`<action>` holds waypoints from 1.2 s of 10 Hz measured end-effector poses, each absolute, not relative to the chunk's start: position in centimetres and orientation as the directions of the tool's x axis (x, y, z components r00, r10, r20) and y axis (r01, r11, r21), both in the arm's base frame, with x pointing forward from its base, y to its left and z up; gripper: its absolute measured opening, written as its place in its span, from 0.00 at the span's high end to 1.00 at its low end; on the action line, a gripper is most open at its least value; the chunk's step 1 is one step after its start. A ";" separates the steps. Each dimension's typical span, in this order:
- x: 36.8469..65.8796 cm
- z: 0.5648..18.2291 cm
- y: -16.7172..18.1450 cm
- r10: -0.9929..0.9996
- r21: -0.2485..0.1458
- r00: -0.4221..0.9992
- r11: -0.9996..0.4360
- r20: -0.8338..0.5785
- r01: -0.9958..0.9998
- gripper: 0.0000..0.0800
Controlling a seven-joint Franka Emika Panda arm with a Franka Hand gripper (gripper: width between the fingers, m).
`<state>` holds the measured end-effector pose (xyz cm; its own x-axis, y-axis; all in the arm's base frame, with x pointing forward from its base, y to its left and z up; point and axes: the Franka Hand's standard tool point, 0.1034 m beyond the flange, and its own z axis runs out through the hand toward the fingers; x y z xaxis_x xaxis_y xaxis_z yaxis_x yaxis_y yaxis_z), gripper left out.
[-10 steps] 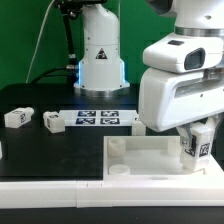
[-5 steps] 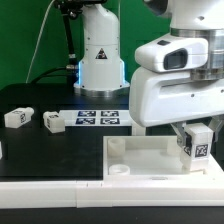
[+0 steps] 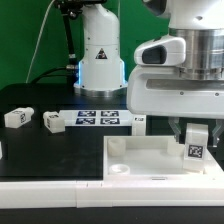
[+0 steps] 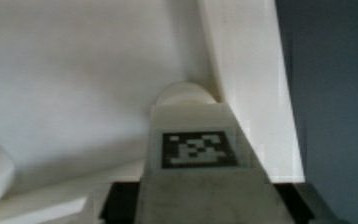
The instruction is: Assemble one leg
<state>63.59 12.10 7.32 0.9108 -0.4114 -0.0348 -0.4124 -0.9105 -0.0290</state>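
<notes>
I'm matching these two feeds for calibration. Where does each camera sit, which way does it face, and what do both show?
Exterior view: off the arm, facing across the table toward the robot's base; the wrist and gripper fill the exterior view's right.
Wrist view: on the wrist, looking along the gripper onto the tray; little of the robot itself is clear.
Shared: the leg held in the gripper, tag visible, and the tray.
</notes>
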 end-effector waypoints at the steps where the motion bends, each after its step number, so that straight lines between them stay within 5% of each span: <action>1: 63.6 7.3 12.1 -0.526 -0.021 0.850 -0.850 -0.035 -0.527 0.64; 6: 63.5 7.2 11.8 -0.893 -0.016 0.447 -0.447 -0.047 -0.894 0.64; 8: 63.5 7.2 11.8 -0.881 -0.017 0.472 -0.471 -0.047 -0.882 0.61; 9: 63.5 7.2 11.8 -0.860 -0.019 0.509 -0.509 -0.047 -0.861 0.37; 10: 63.5 7.2 11.9 -0.859 -0.019 0.510 -0.509 -0.048 -0.860 0.37; 11: 63.4 7.2 12.1 -0.835 -0.021 0.548 -0.548 -0.047 -0.836 0.23; 12: 63.4 7.2 12.1 -0.776 -0.025 0.629 -0.628 -0.045 -0.777 0.20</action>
